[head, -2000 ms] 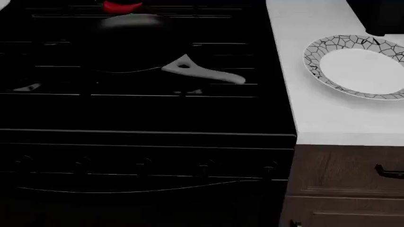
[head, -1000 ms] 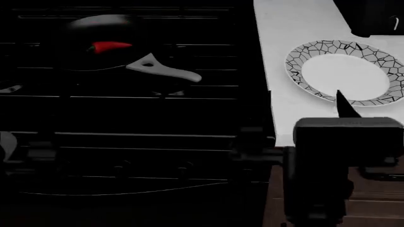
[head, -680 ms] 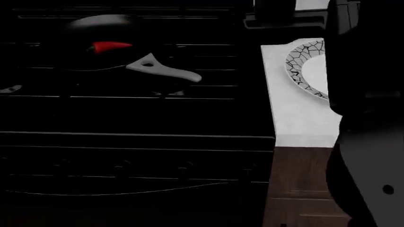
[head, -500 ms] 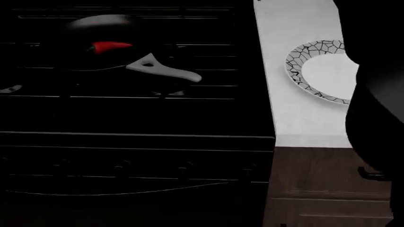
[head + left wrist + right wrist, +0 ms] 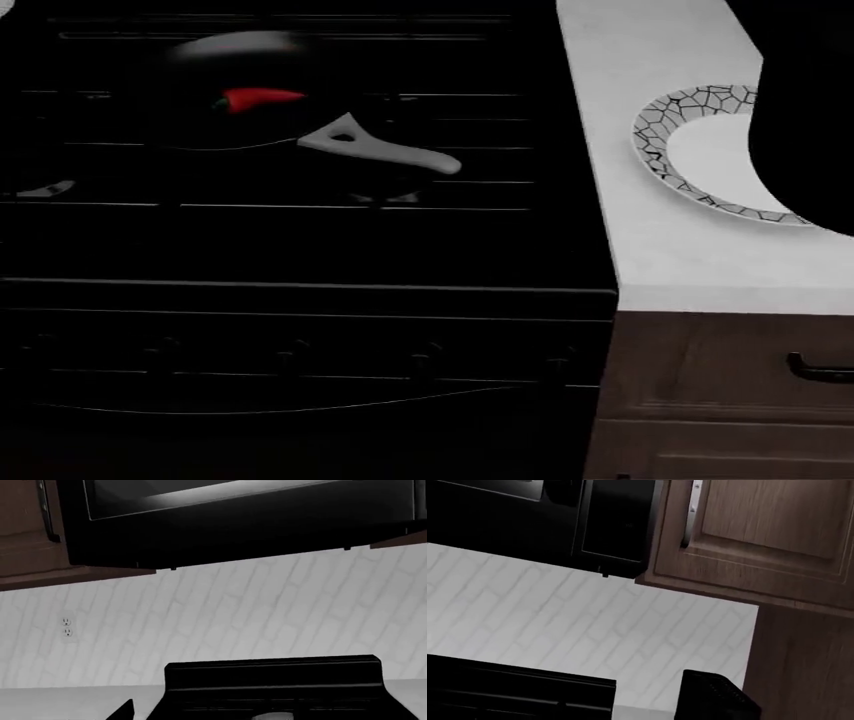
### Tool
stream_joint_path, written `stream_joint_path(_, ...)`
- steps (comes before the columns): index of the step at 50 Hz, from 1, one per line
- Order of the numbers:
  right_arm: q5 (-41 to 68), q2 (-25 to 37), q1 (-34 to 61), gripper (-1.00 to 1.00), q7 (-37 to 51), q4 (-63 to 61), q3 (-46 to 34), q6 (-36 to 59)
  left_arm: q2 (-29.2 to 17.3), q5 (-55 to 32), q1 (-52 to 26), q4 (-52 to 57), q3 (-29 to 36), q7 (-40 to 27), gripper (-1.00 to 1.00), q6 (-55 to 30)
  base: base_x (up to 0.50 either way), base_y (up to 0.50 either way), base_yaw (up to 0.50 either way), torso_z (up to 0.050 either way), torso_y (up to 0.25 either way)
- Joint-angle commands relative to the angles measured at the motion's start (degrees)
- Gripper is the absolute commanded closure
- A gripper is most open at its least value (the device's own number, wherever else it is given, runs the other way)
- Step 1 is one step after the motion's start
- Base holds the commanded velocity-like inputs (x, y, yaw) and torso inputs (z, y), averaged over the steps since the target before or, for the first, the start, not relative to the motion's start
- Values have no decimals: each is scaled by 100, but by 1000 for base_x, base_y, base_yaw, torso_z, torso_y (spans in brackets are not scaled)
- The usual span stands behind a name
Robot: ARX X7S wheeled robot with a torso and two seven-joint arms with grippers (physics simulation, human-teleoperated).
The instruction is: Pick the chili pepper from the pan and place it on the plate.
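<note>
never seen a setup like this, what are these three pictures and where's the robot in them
These are simulator renders from a wheeled robot with two arms. One camera sits on its head, looking down at a black stove and a white counter. On the stove is a black pan with a grey handle and a red chili pepper inside. A patterned plate lies on the counter, partly hidden by a dark shape that is probably one of the robot's arms. The other two cameras sit near each arm's gripper; both currently face the tiled wall, and each shows part of a black appliance mounted above and wooden cabinets. Little of the grippers is visible, and nothing appears to be held.
</note>
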Motion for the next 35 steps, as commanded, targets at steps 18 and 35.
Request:
stream_joint_path(18,-55,-40,-22,-100,-172,322,-50,-221,-11,25,61,-183,41,53,-100,254,0,233,0,0,0)
stream_joint_path(35,-72,30,-149,-100,-270,368,-184,-333,-81,108,170,-223,130,135,-100,454,0,231,0,0,0)
